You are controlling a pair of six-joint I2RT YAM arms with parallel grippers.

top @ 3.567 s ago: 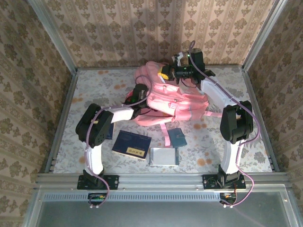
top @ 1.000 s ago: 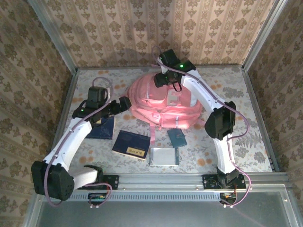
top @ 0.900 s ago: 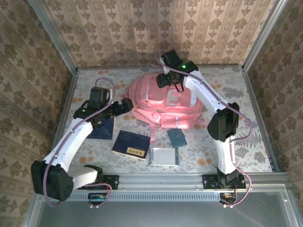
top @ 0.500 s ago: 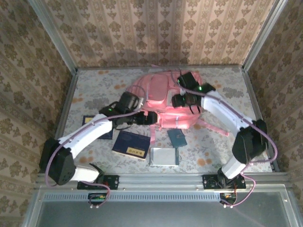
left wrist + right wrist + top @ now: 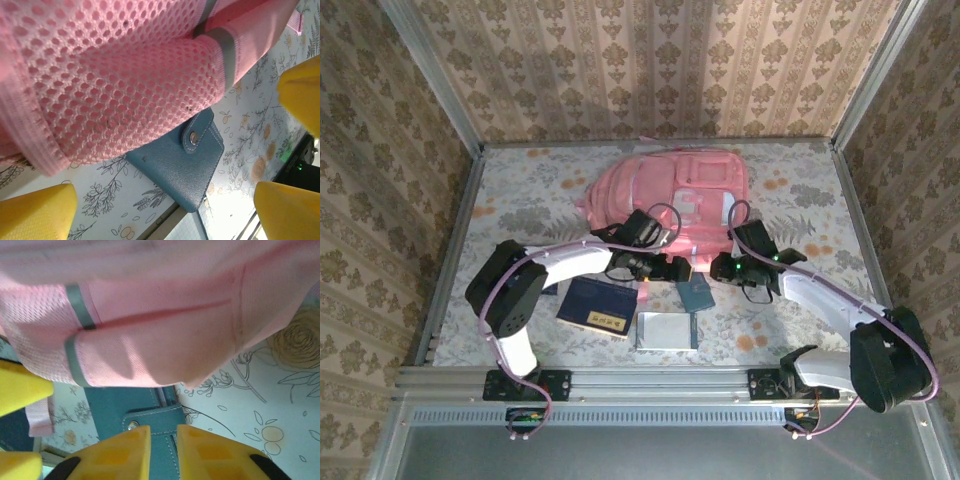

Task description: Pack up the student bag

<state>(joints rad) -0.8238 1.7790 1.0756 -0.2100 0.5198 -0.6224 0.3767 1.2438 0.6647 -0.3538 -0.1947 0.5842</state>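
Note:
The student bag (image 5: pixel 670 195) is a big pink backpack lying flat at the back middle of the table. Its pink fabric also hangs over the left wrist view (image 5: pixel 115 75) and the right wrist view (image 5: pixel 165 315). Just in front of its near edge lies a small teal wallet (image 5: pixel 698 295) with a snap flap (image 5: pixel 187 162) (image 5: pixel 115 407). My left gripper (image 5: pixel 668 268) (image 5: pixel 162 212) stands open to the wallet's left, with nothing between its fingers. My right gripper (image 5: pixel 718 270) (image 5: pixel 164 450) hovers over the flap with its jaws almost together. I cannot tell whether they pinch it.
A dark blue book (image 5: pixel 598 305) and a silver-covered book (image 5: pixel 666 330) lie near the front edge. Another dark blue book (image 5: pixel 548 283) is partly under the left arm. A loose pink strap (image 5: pixel 642 285) trails off the bag. Wallpapered walls enclose three sides.
Both arms have swung from the bag's back and left side down to its near edge, meeting at the teal wallet. The right jaws have widened a little. The bag now lies flatter.

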